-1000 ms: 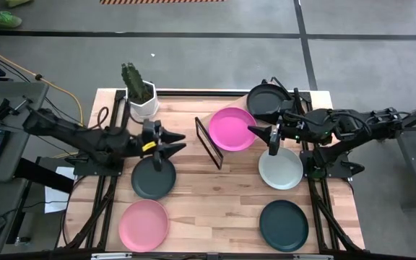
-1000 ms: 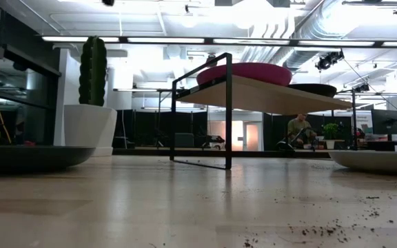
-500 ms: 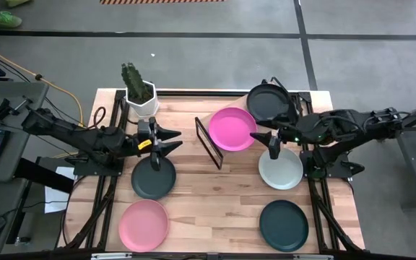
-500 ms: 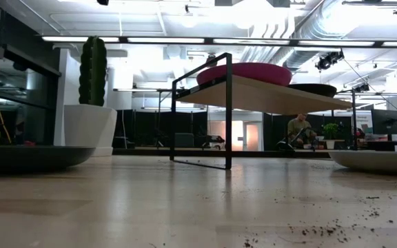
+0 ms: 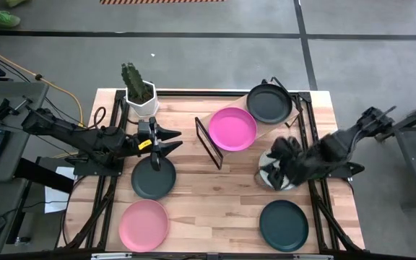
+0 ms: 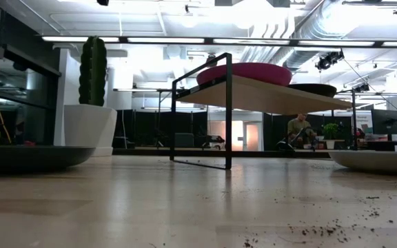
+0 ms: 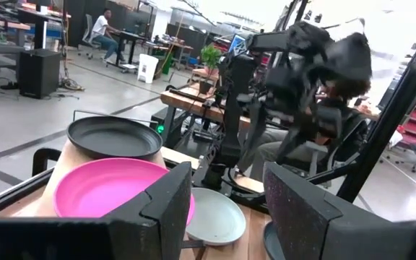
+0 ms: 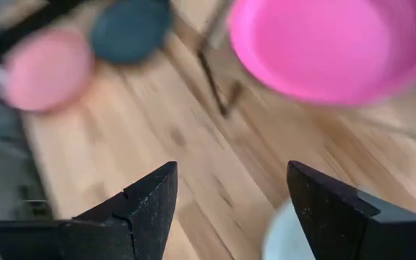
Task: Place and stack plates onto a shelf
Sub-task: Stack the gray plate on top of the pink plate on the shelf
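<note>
A: Right tool [image 5: 280, 167] is over the pale mint-white plate [image 5: 279, 173] on the surface [image 5: 215, 195], and its wrist view shows the fingers [image 8: 146, 209] spread wide, nothing between them. That plate looks like the next pick.

B: Agreed. The shelf [image 5: 219, 114] already carries the magenta plate [image 5: 232, 129] and one dark plate [image 5: 269, 103] side by side. From table height you can see both sitting up on the board.

A: So how should it take this one?

B: My read: come down on the rim, one finger under the lip and one over, not flat onto the middle. These are shallow dishes; a pinch at the edge is the only real purchase.

A: And the carry?

B: Lift clear before travelling, because the black wire frame stands just beside the magenta plate. Keep the plate level, then lower it centred on the magenta one so the stack nests instead of hanging off.

A: Left tool [image 5: 173, 139]?

B: Hovering above the dark plate near the cactus pot [image 5: 140, 102], fingers [image 7: 165, 209] parted and empty. It waits there. The light pink plate [image 5: 143, 224] and another dark plate [image 5: 284, 224] lie along the near edge, untouched.

A: Biggest risk?

B: A shallow grip slipping as the plate tilts.
</note>
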Motion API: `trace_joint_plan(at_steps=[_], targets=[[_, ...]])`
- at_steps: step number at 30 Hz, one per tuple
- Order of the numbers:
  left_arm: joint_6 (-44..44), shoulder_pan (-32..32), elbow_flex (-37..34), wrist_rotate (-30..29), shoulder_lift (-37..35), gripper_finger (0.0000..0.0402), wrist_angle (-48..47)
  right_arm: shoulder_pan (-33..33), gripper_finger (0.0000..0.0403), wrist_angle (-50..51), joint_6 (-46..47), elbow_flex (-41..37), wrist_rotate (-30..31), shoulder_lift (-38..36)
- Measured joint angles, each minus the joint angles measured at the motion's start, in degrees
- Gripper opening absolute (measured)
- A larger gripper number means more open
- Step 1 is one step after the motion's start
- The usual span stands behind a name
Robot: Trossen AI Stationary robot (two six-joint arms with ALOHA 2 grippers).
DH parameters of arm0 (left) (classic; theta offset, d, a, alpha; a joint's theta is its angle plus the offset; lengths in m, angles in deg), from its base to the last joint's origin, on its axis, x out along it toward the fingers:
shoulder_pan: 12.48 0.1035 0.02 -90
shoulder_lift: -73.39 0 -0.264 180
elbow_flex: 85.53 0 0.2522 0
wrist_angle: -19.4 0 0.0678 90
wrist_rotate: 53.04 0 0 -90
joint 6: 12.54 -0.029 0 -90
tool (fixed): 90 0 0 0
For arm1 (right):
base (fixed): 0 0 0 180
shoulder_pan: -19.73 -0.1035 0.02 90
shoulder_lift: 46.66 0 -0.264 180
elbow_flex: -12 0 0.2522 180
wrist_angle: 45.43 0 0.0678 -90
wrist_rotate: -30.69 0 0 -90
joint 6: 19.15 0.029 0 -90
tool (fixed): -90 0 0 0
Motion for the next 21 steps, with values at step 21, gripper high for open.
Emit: trace_joint_plan(at_steps=[21], targets=[[-0.02,0.17,0.02,0.00,0.04,0.0163,-0.02,-1.72,0.0250,-9.40,21.12,-24.95,-27.51,9.76]])
